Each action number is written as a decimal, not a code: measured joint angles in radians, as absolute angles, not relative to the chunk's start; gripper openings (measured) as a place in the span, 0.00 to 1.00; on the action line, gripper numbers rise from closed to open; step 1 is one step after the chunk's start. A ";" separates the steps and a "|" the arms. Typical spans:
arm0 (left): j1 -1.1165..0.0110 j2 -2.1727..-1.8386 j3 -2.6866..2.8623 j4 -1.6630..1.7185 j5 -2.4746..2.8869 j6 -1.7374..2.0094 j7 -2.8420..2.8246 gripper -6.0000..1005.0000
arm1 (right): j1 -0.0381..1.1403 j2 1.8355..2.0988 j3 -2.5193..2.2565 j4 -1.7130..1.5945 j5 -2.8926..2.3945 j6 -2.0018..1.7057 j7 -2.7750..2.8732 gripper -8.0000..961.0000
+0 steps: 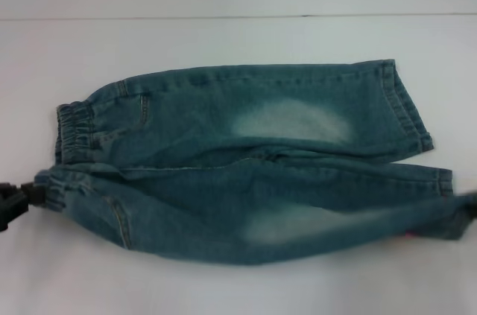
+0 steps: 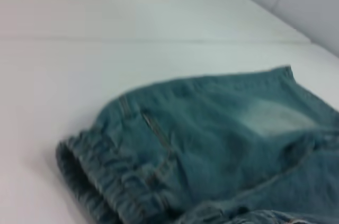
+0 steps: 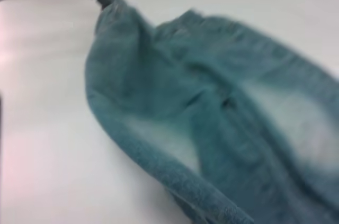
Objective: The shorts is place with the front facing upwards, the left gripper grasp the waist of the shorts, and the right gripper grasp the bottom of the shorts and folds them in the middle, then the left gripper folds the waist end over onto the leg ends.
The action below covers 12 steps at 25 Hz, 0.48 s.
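While both arms hold the near half, you've got the shorts (image 1: pixel 246 158) stretched sideways across the middle of the tabletop (image 1: pixel 223 39), long axis running from the tabletop's left edge to its right edge. Waist points toward the left edge, leg ends toward the right edge. Far leg lies flat on the tabletop; near leg looks lifted and pulled taut between the two grippers, its near edge sagging in a curve.

Left gripper (image 1: pixel 21 199) sits at the left edge, jaws clamped on the near corner of the waistband (image 1: pixel 74 132). You can see the fabric bunched to a point where it goes into the jaws, and the right wrist view shows the same pinch from the other end. Right gripper (image 1: pixel 466 214) is at the right edge, barely in view; the near leg hem (image 1: pixel 443 181) draws to a point there, so I judge its jaws clamped on that hem, though the fingers themselves aren't clearly shown.

Handling, as I judge it: soft denim, light, floppy, no stiffness of its own. It drapes wherever it's unsupported and shouldn't slip much on the tabletop. Elastic waistband is thick and gathered, a solid place to grip; hem is a doubled seam, also a good hold. Avoid gripping the thin mid-leg fabric, it'll just bunch.

For the lengthwise fold, keep tension even between both ends as you carry the near leg over the far one, else the middle will sag and wrinkle.
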<state>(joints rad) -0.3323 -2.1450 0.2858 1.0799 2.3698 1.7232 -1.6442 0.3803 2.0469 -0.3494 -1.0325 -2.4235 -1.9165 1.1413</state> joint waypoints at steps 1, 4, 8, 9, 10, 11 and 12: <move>-0.336 -2.145 0.281 1.080 2.362 1.721 -1.644 0.07 | 0.381 2.045 -0.346 -1.033 -2.394 -1.910 1.141 0.05; -0.346 -2.144 0.272 1.076 2.330 1.719 -1.644 0.07 | 0.386 2.044 -0.342 -1.035 -2.330 -1.878 1.145 0.05; -0.367 -2.155 0.268 1.075 2.288 1.698 -1.643 0.07 | 0.403 2.057 -0.347 -1.019 -2.277 -1.780 1.136 0.05; -0.367 -2.155 0.268 1.075 2.288 1.698 -1.643 0.07 | 0.409 2.063 -0.348 -1.012 -2.266 -1.755 1.129 0.05; -0.371 -2.158 0.268 1.076 2.281 1.690 -1.642 0.07 | 0.417 2.070 -0.348 -1.007 -2.258 -1.730 1.124 0.05; -0.376 -2.160 0.272 1.072 2.271 1.680 -1.642 0.07 | 0.425 2.078 -0.348 -1.003 -2.250 -1.706 1.119 0.05; -0.381 -2.160 0.277 1.067 2.261 1.668 -1.641 0.07 | 0.432 2.083 -0.349 -1.000 -2.245 -1.682 1.118 0.05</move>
<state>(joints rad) -0.3806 -2.1604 0.2767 1.0668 2.2610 1.6680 -1.6413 0.4322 2.0827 -0.3492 -1.0002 -2.2452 -1.6819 1.1176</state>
